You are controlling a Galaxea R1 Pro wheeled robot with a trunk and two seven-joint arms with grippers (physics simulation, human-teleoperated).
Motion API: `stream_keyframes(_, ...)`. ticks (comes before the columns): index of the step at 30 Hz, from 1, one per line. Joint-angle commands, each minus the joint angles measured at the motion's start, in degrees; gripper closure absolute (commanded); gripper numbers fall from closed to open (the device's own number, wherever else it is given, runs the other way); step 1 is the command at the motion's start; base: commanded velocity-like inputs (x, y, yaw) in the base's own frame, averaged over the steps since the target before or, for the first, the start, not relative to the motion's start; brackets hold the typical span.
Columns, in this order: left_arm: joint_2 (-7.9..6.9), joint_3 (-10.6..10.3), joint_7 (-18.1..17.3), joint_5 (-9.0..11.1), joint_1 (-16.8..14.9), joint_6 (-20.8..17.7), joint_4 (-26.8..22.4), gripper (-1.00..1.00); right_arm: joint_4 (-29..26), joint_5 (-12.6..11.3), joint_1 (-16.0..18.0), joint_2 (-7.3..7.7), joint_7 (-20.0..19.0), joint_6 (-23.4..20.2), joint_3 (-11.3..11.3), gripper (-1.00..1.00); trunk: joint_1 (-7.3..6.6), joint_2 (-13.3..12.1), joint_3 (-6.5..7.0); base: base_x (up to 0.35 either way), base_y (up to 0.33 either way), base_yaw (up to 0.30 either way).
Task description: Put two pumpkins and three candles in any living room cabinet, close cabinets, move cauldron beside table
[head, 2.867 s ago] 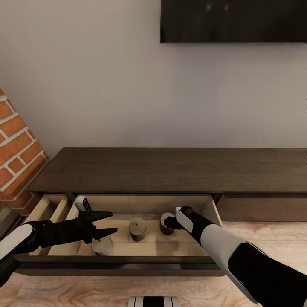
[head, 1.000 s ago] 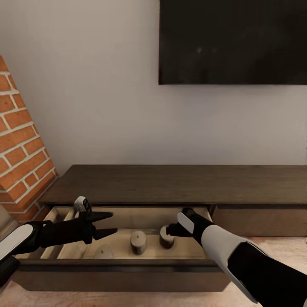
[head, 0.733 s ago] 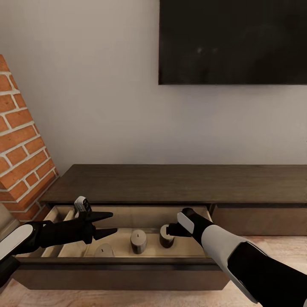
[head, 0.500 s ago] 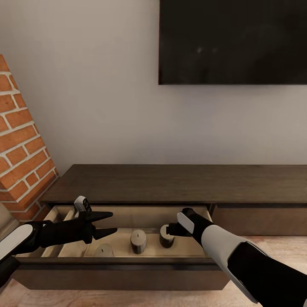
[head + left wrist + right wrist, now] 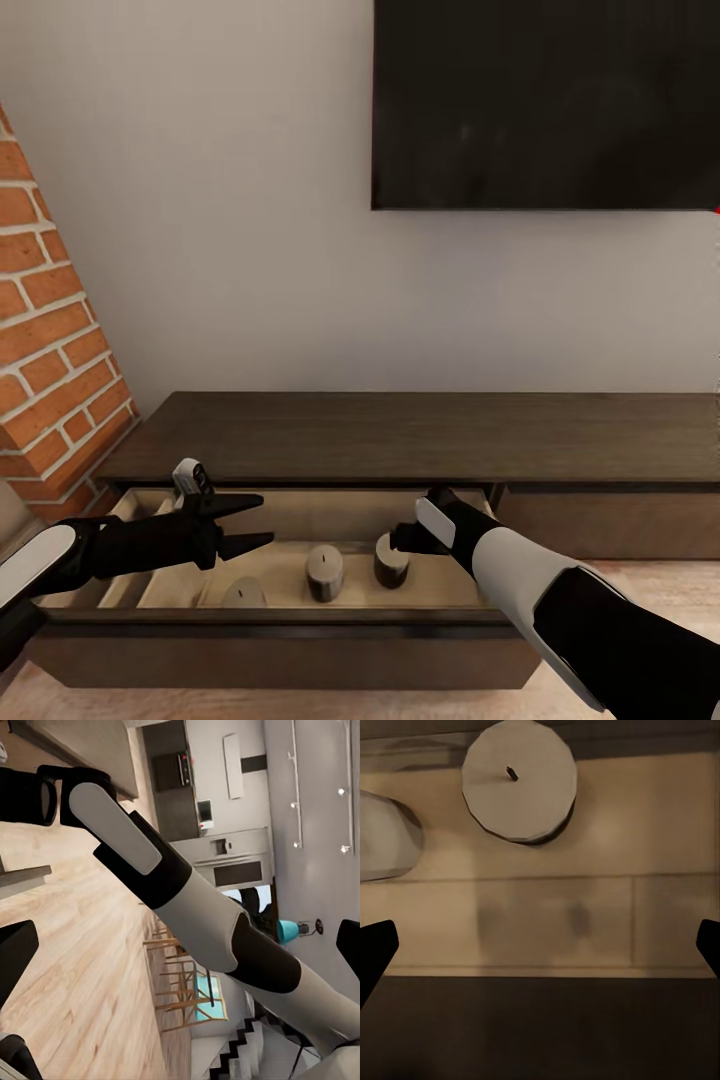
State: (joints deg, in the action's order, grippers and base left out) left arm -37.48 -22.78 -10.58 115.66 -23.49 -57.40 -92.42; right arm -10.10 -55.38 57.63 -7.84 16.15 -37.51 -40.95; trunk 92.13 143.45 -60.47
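Behind everything stands a pale grey wall with a dark screen (image 5: 545, 100) on it and a brick column (image 5: 50, 350) at the side. Below them runs the cabinet (image 5: 420, 435), long, low and dark brown, with one drawer (image 5: 290, 640) pulled out toward the robot.

Three candles stand upright inside the drawer, their long axis vertical and wicks pointing up. They are short grey-brown cylinders with pale flat tops. One candle (image 5: 390, 558) is just below the right hand (image 5: 405, 537); the middle candle (image 5: 324, 572) stands between both hands; the third candle (image 5: 245, 593) is below the left hand (image 5: 250, 520).

The left hand hovers above the drawer, fingers spread apart, holding nothing. The right hand's dark fingertips (image 5: 376, 945) are also wide apart, with the drawer floor and one candle (image 5: 519, 780) seen between them.
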Motion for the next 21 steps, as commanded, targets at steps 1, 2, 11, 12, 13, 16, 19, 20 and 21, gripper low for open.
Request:
stream_keyframes(1, -0.05, -0.1, -0.6, -0.4, -0.1, 0.0, 0.0, -1.0, -0.1, -0.6, 0.0, 0.02, 0.4, -0.2, -0.4, -1.0, -0.03, 0.0, 0.17, 0.0, 0.0, 0.0)
stream_keyframes(2, -0.05, -0.1, -0.6, -0.4, -0.1, 0.0, 0.1, -1.0, -0.1, -0.6, 0.0, 0.02, 0.4, -0.2, -0.4, -1.0, -0.06, 0.0, 0.4, 0.0, 0.0, 0.0)
stream_keyframes(11, -0.05, -0.2, -0.3, -0.4, -0.1, 0.0, 0.1, -1.0, -0.2, -0.6, 0.0, 0.02, 0.3, -0.1, -0.3, -1.0, -0.29, -0.1, 2.39, -0.053, 0.0, 0.0)
stream_keyframes(12, -0.05, -0.2, -0.3, -0.4, -0.1, 0.0, 0.0, -1.0, -0.3, -0.6, 0.0, 0.02, 0.4, -0.1, -0.4, -1.0, -0.32, -0.1, 2.61, -0.273, 0.0, 0.0)
stream_keyframes(13, -0.05, -0.2, -0.3, -0.4, -0.1, 0.0, 0.1, -1.0, -0.4, -0.6, 0.0, 0.02, 0.4, -0.2, -0.4, -1.0, -0.34, -0.2, 2.83, -0.288, 0.0, 0.0)
stream_keyframes(16, -0.05, -0.2, -0.1, -0.4, -0.1, 0.0, 0.1, -1.0, -0.5, -0.5, 0.0, 0.02, 0.5, -0.2, -0.4, -1.0, -0.42, -0.2, 3.5, -0.154, 0.0, 0.0)
stream_keyframes(19, -0.05, -0.2, -0.1, -0.4, -0.1, 0.0, 0.2, -1.0, -0.7, -0.6, 0.0, 0.06, 0.7, -0.2, -0.3, -1.0, -0.83, -0.9, 4.09, -0.042, 0.0, 0.0)
stream_keyframes(20, -0.03, -0.2, -0.1, -0.4, -0.1, 0.0, 0.2, -1.0, -0.7, -0.6, 0.0, 0.05, 0.7, -0.2, -0.3, -1.0, -1.05, -1.3, 4.27, -0.071, 0.0, 0.0)
stream_keyframes(21, -0.04, -0.2, 0.0, -0.4, -0.1, 0.0, 0.2, -1.0, -0.8, -0.6, 0.0, 0.07, 0.8, -0.2, -0.3, -1.0, -1.27, -1.7, 4.45, -0.164, 0.0, 0.0)
